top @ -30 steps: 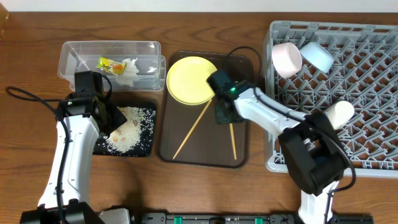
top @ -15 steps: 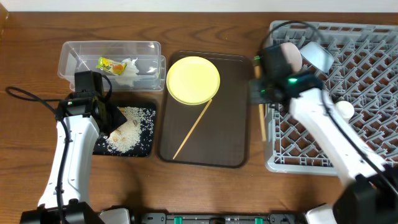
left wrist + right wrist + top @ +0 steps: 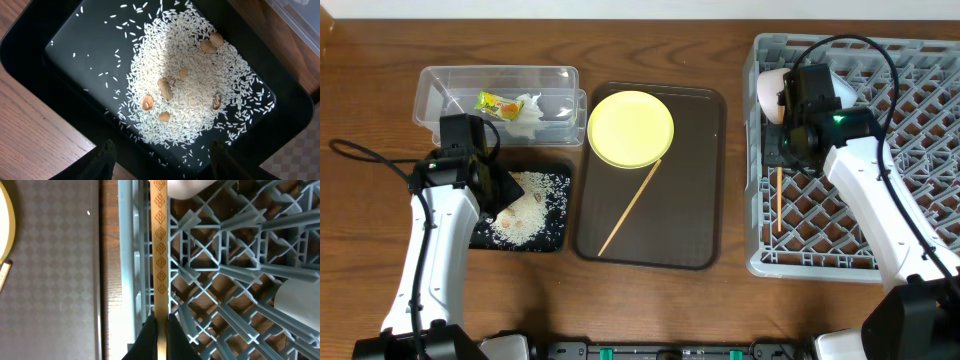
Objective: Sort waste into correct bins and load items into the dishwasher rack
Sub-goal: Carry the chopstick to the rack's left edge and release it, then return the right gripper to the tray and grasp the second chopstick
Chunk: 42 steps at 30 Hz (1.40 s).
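Rightward, right pincer (image 3: pixel 160 323) pinching thin wooden chopstick (image 3: pixel 160 255) over left edge of light grey lattice rack (image 3: pixel 820 266), lower left, left pincer (image 3: pixel 162 160) spread above shallow black tray (image 3: pixel 30 55) of white rice grains (image 3: pixel 185 95).

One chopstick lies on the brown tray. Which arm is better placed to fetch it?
Left, probably. The left gripper hangs open and empty over the black tray, beside the brown tray with that chopstick; the right gripper is shut on the other chopstick over the rack.
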Available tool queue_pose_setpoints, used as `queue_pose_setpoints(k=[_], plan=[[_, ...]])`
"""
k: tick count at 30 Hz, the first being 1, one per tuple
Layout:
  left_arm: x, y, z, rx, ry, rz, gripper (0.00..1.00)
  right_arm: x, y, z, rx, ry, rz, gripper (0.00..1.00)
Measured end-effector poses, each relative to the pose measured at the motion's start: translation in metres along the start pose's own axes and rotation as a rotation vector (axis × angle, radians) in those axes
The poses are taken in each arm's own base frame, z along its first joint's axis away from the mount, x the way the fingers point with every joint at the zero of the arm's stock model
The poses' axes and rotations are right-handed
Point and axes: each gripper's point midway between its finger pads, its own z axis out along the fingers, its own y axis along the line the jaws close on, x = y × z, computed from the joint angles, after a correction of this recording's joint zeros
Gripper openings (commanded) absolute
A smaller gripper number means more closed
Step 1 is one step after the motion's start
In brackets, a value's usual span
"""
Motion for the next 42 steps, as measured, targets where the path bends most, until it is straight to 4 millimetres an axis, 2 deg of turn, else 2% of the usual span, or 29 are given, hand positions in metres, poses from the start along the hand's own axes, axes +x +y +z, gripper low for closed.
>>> queue_pose_setpoints(k=[1, 6, 9, 15, 18, 23, 26, 31, 34, 37, 42], plan=[[0.000, 0.000, 0.000, 0.000, 0.000, 0.000, 0.63, 0.001, 0.000, 0.001, 0.001, 0.003, -0.002, 0.12], [0.000, 0.000, 0.000, 0.000, 0.000, 0.000, 0.63, 0.010, -0.002, 0.013, 0.006, 0.023, -0.011, 0.24], [0.000, 0.000, 0.000, 0.000, 0.000, 0.000, 0.63, 0.014, -0.002, 0.018, 0.009, 0.036, -0.013, 0.27], [0.000, 0.000, 0.000, 0.000, 0.000, 0.000, 0.63, 0.001, 0.001, 0.019, -0.005, -0.015, -0.010, 0.33], [0.000, 0.000, 0.000, 0.000, 0.000, 0.000, 0.63, -0.013, 0.012, 0.017, -0.056, -0.072, -0.009, 0.34], [0.000, 0.000, 0.000, 0.000, 0.000, 0.000, 0.63, -0.047, 0.054, 0.002, -0.249, -0.209, -0.034, 0.41], [0.000, 0.000, 0.000, 0.000, 0.000, 0.000, 0.63, -0.048, 0.091, -0.010, -0.354, -0.237, -0.095, 0.44], [0.000, 0.000, 0.000, 0.001, -0.001, 0.000, 0.63, -0.020, 0.147, -0.017, -0.433, -0.203, -0.220, 0.46], [0.000, 0.000, 0.000, 0.001, -0.002, 0.000, 0.67, 0.001, 0.178, -0.011, -0.438, -0.176, -0.293, 0.49], [0.000, 0.000, 0.000, 0.001, -0.002, -0.001, 0.67, 0.025, 0.209, 0.009, -0.417, -0.135, -0.351, 0.49], [-0.001, 0.000, 0.000, 0.002, -0.003, -0.001, 0.67, 0.063, 0.238, 0.055, -0.362, -0.052, -0.381, 0.48]])
